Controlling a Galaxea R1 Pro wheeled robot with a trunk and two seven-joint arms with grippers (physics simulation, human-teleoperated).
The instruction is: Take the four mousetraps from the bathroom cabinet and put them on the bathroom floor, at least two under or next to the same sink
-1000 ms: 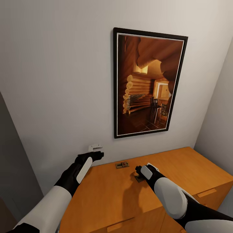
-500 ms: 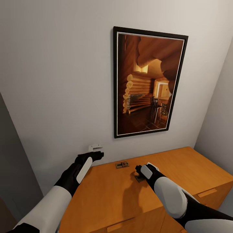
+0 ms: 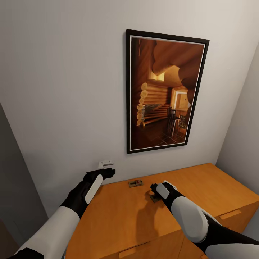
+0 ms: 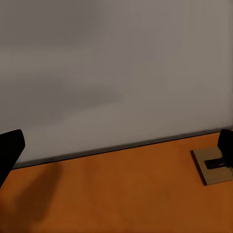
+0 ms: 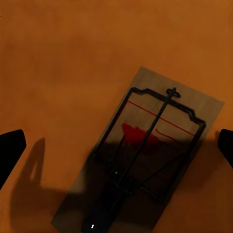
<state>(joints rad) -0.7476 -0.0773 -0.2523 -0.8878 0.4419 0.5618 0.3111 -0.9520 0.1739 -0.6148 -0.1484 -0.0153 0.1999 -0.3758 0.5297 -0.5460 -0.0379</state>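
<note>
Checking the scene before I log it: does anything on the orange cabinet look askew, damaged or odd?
Nothing stands out. Two tan wooden mousetraps lie flat on the orange-brown wooden cabinet top: one near the wall, one intact below the open right pincer.

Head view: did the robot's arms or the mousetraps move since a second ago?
Nothing has visibly changed. The right gripper still hovers over one mousetrap on the cabinet, jaws open, and the left gripper stays near the wall. The other mousetrap lies untouched.

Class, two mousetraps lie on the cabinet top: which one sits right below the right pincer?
The mousetrap nearer the cabinet's front, under the open right pincer; the other mousetrap lies apart by the wall.
</note>
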